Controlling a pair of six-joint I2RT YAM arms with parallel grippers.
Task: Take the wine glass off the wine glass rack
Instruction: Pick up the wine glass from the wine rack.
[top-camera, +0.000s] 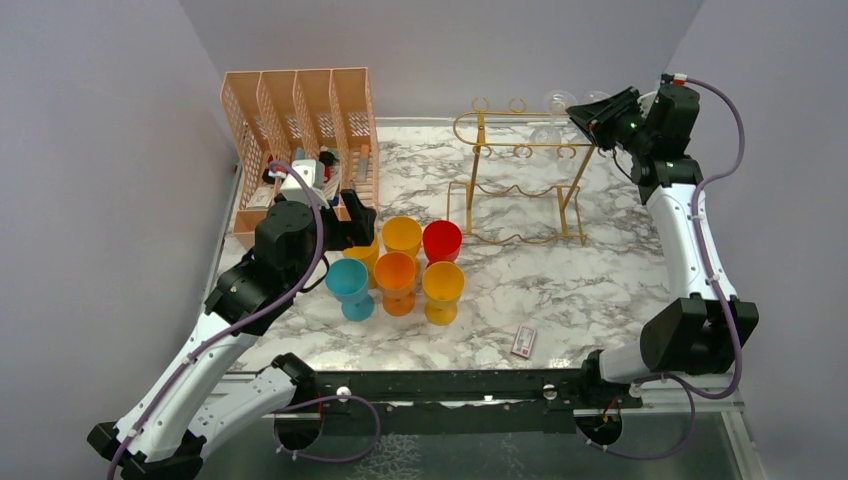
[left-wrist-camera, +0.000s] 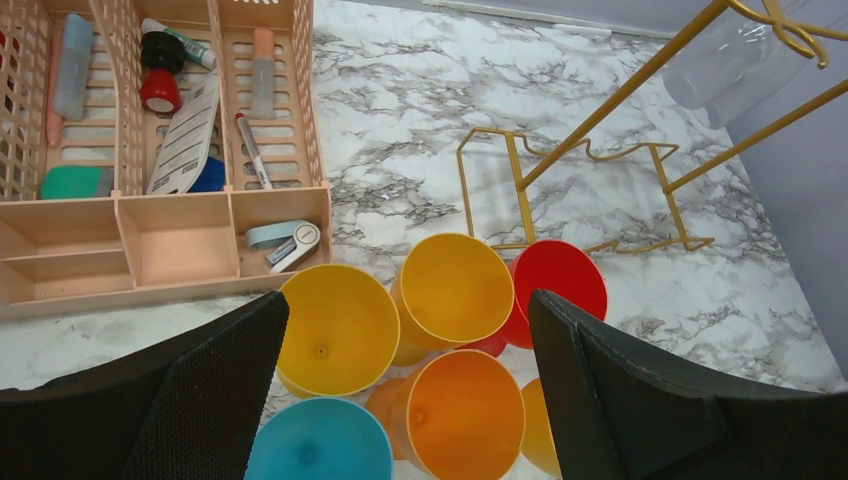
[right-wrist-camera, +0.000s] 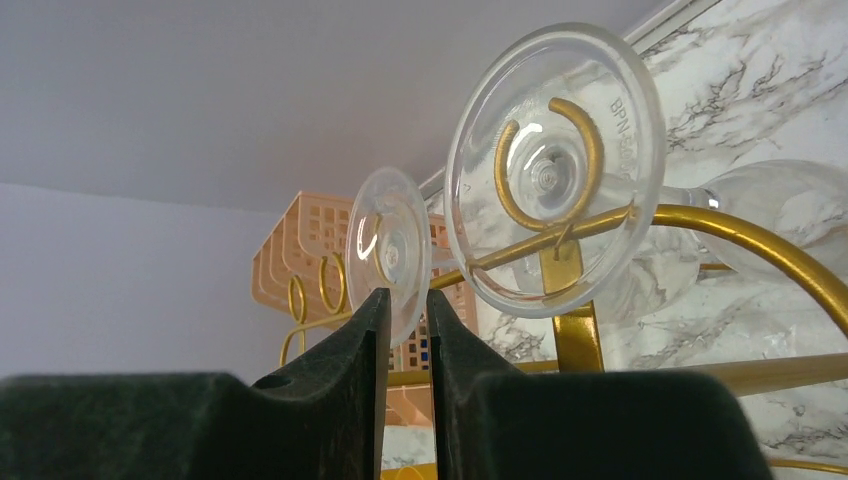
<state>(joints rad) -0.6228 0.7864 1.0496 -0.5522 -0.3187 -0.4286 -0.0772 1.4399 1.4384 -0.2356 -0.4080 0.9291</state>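
The gold wire wine glass rack (top-camera: 520, 175) stands at the back of the marble table; its top rail also shows in the right wrist view (right-wrist-camera: 760, 240). Two clear wine glasses hang upside down at its right end. My right gripper (top-camera: 585, 118) is at that end. In the right wrist view its fingertips (right-wrist-camera: 407, 293) are closing on the rim of the round foot of the farther wine glass (right-wrist-camera: 388, 250). The nearer glass's foot (right-wrist-camera: 555, 170) sits on a curled hook. My left gripper (left-wrist-camera: 408, 305) is open and empty above the coloured cups.
Several plastic goblets (top-camera: 400, 265) in yellow, orange, red and blue cluster at centre left. A peach lattice organiser (top-camera: 300, 140) with pens and small items stands at the back left. A small card (top-camera: 523, 342) lies near the front edge. Grey walls close in on both sides.
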